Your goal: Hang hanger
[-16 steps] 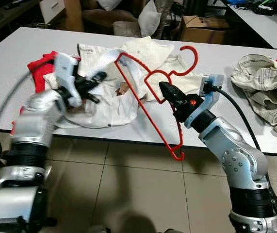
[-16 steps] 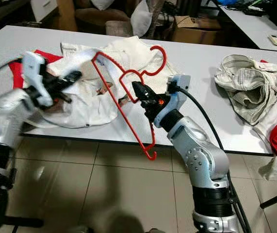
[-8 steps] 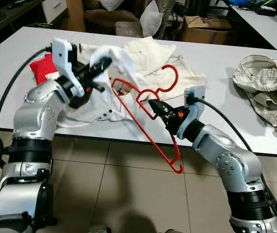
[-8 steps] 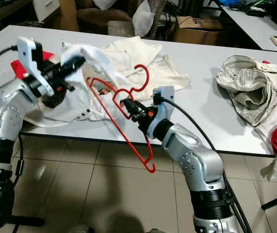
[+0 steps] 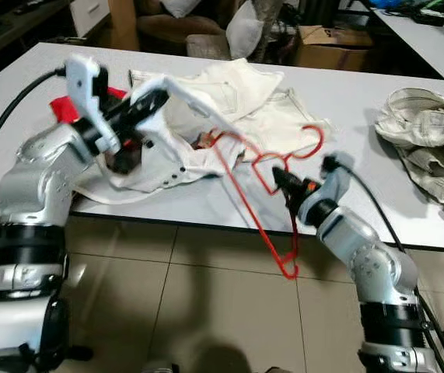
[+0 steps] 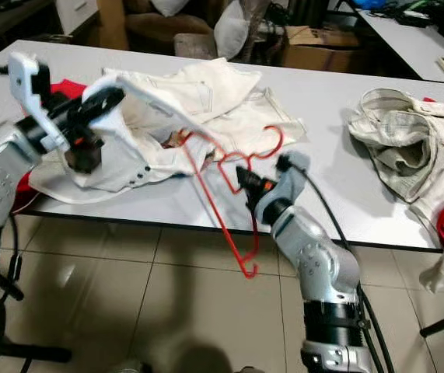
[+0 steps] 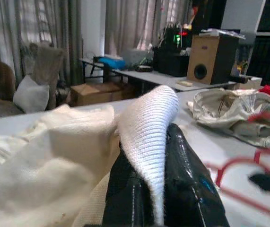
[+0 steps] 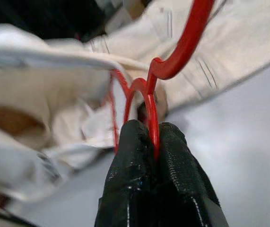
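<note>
The red plastic hanger (image 5: 272, 167) hangs tilted over the table's front edge, its hook (image 5: 315, 140) pointing up and its lower end (image 5: 288, 268) below the tabletop. My right gripper (image 5: 285, 181) is shut on the hanger's neck, seen close in the right wrist view (image 8: 150, 137). The hanger's upper arm reaches to the opening of a white garment (image 5: 206, 101). My left gripper (image 5: 150, 101) is shut on the garment's ribbed collar (image 7: 149, 123) and holds it lifted off the table.
The grey table (image 5: 361, 93) also carries a crumpled beige garment (image 5: 424, 140) at the right and a red cloth (image 5: 62, 109) under the white one. A cardboard box (image 5: 323, 35) and cushions stand behind. Tiled floor (image 5: 206, 311) lies below the front edge.
My left gripper has lifted the white collar higher and stretched it out. My right gripper has swung the hanger lower and to the right, its upper arm now at the garment's opening.
</note>
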You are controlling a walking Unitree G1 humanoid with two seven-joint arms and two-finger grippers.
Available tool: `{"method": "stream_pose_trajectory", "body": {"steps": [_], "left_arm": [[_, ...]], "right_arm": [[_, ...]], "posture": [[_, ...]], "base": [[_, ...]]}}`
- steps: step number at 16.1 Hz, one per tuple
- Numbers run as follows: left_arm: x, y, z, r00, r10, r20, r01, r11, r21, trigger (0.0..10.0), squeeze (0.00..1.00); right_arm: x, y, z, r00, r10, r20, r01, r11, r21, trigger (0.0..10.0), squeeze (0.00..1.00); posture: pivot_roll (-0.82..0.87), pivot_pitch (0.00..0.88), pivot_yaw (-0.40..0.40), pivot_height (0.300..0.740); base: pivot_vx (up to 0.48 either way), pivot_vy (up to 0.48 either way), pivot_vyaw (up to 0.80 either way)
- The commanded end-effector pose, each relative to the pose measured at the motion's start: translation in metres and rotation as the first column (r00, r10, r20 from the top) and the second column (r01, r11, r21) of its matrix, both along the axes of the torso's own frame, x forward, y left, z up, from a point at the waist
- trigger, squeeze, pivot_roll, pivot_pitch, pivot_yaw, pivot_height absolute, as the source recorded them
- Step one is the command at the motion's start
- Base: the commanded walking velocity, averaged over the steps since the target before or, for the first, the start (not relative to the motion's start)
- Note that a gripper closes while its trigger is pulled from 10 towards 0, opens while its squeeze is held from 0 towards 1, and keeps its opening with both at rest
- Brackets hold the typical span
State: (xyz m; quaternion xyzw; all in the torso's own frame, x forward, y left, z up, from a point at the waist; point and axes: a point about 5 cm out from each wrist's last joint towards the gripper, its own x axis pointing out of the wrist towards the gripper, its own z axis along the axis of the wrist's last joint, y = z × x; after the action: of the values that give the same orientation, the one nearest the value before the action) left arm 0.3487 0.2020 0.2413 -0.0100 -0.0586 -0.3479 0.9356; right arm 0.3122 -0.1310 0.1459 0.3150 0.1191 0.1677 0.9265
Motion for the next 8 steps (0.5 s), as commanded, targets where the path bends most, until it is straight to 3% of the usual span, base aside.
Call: {"method": "stream_pose_trajectory", "body": {"steps": [1, 4, 5, 8], "left_arm": [[-0.003, 0.001, 0.005, 1.0, -0.012, 0.019, 0.012, 1.0, 0.02, 0.0, 0.0], [-0.015, -0.009, -0.017, 0.995, -0.084, -0.058, 0.09, 0.99, 0.106, 0.0, 0.0], [-0.022, -0.02, -0.03, 0.988, -0.116, -0.098, 0.126, 0.987, 0.103, 0.0, 0.0], [-0.033, -0.05, -0.039, 0.967, -0.22, -0.125, 0.229, 0.972, 0.06, 0.0, 0.0]], "right_arm": [[0.003, -0.004, 0.005, 1.0, -0.03, -0.001, 0.03, 0.998, 0.054, 10.0, 0.0], [0.013, 0.002, 0.019, 0.998, -0.058, 0.007, 0.055, 0.975, 0.216, 10.0, 0.0], [0.02, 0.002, 0.032, 0.995, -0.089, 0.033, 0.073, 0.942, 0.328, 10.0, 0.0], [0.033, 0.005, 0.05, 0.99, -0.135, 0.043, 0.097, 0.87, 0.483, 10.0, 0.0]], "posture": [[-0.06, 0.0, 0.001, 0.74], [-0.06, 0.0, 0.002, 0.74], [-0.06, 0.0, 0.003, 0.74], [-0.06, 0.0, 0.005, 0.74]], "base": [[0.0, 0.0, 0.0], [0.0, 0.0, 0.0], [0.0, 0.0, 0.0], [0.0, 0.0, 0.0]]}}
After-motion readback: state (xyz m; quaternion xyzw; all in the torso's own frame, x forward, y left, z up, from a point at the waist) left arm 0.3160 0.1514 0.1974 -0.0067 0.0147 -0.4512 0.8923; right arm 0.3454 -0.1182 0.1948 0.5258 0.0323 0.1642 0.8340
